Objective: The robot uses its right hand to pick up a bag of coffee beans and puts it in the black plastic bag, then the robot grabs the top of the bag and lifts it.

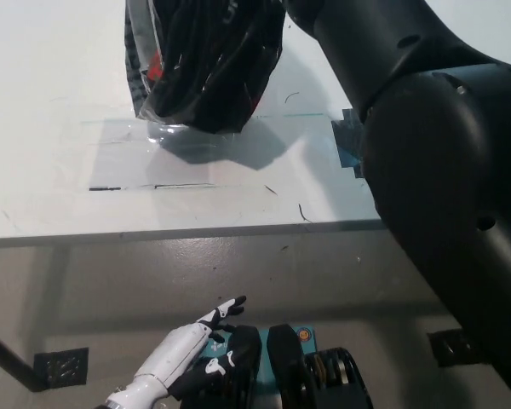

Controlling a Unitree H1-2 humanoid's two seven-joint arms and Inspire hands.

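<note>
Right hand's grip is out of frame so can't tell how it holds, but the black plastic bag [209, 68] hangs just above the table [51, 170], so lift straight and slow; left hand [187, 354] idles spread, down low.

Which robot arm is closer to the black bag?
The right arm: it reaches up to the black bag's top. The left hand hangs low, below the table.

Black plastic bag [209, 64]: glossy, crinkled, bulging, its lower end over the counter [51, 170] with a shadow beneath (top cut off by frame). Red patch shows at its left side.
</note>
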